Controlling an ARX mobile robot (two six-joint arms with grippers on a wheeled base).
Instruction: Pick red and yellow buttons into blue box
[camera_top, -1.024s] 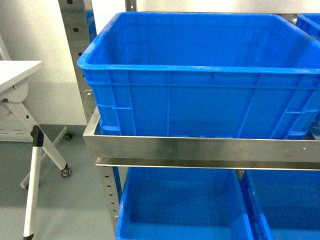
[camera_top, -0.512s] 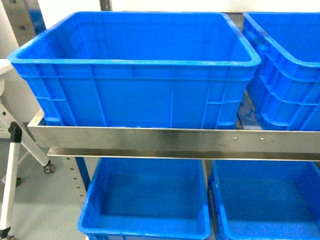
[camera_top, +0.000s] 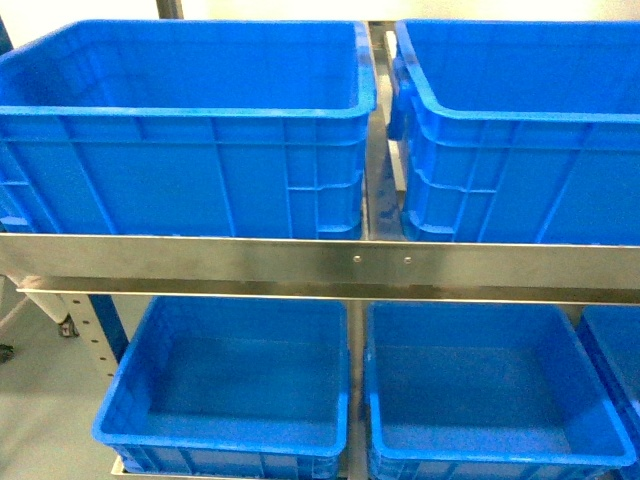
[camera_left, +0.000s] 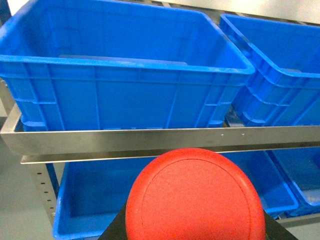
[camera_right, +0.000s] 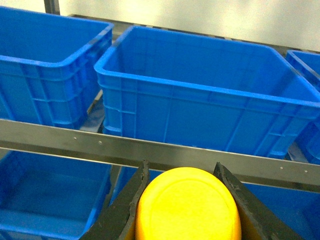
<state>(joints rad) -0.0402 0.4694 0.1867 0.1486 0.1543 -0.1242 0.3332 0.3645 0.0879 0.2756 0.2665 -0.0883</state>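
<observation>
Right wrist view shows the right gripper (camera_right: 187, 200) with its dark fingers (camera_right: 127, 205) pressed against both sides of the yellow button (camera_right: 187, 205); its body is cut off by the lower edge. Beyond the fingertips, past a steel shelf rail (camera_right: 150, 150), stands a blue box (camera_right: 210, 95). Left wrist view is filled low down by the red button (camera_left: 195, 197); the left gripper's fingers are hidden behind the cap, so their grip cannot be judged. Head view shows neither gripper.
</observation>
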